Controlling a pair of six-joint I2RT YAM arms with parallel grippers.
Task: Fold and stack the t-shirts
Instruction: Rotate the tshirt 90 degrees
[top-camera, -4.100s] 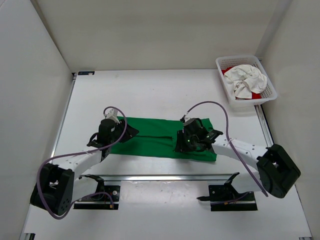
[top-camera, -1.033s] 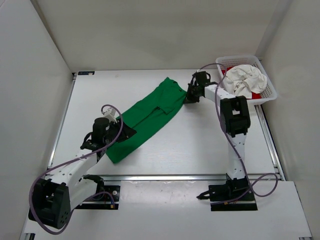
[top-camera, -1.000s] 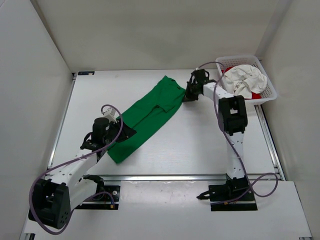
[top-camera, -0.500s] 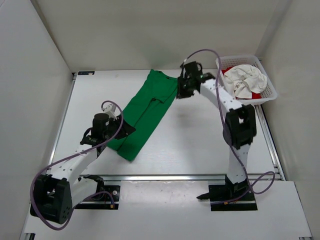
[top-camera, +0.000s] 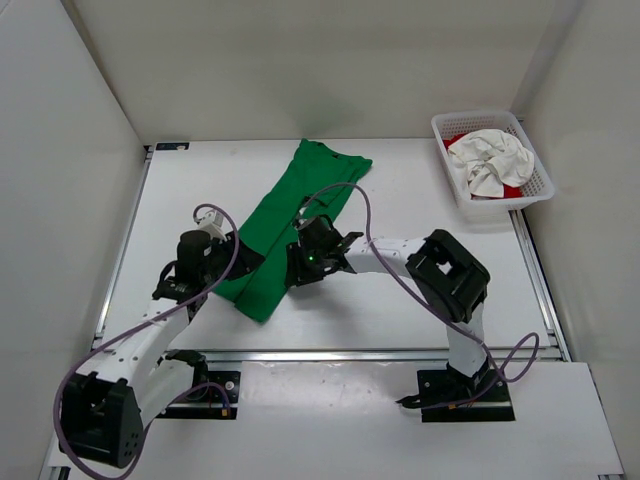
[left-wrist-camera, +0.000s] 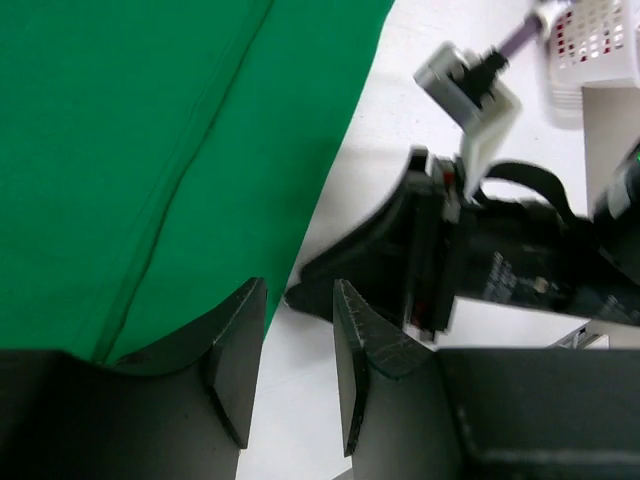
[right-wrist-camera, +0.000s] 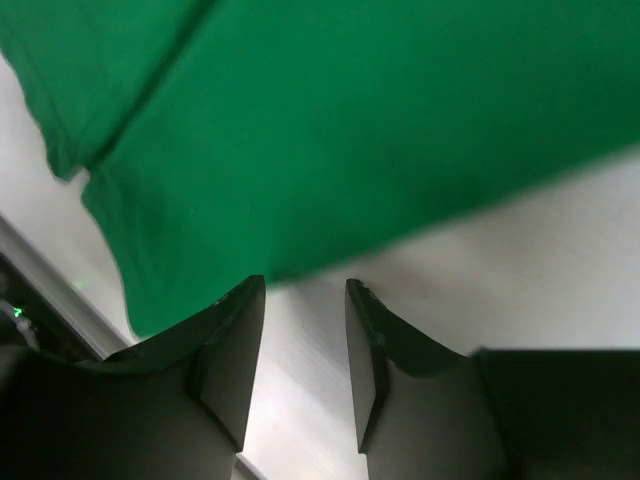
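Green tee (top-camera: 300, 205) is flat on table (top-camera: 420, 215) as a long narrow strip on the diag. One end is nr the far edge at mid-width, the other points toward the near-left corner and stops short of the near edge. L wrist cam shows a lengthwise seam/crease line.

L gripper (top-camera: 252, 263) is raised, reaching in over the strip's near half from its left long edge. L wrist cam: jaws a narrow gap apart, nothing betw them, bare table and the cloth's right edge seen thru the gap. One finger (left-wrist-camera: 235, 350) overlaps the green in view; can't tell if it touches cloth.

R gripper (top-camera: 292, 272) is low at the strip's right long edge, facing L gripper and near it. R wrist cam (blurry): jaws slightly apart, no cloth in them, green/table boundary just past the tips. In L wrist cam its black tip sits on the table side, just beside the cloth edge.

Basket (top-camera: 500, 207) is at the far-right corner, well apart from both grippers. Off-white tee (top-camera: 490, 160) is crumpled on top and fills most of it. Red tee (top-camera: 513, 190) is under that, only bits showing.
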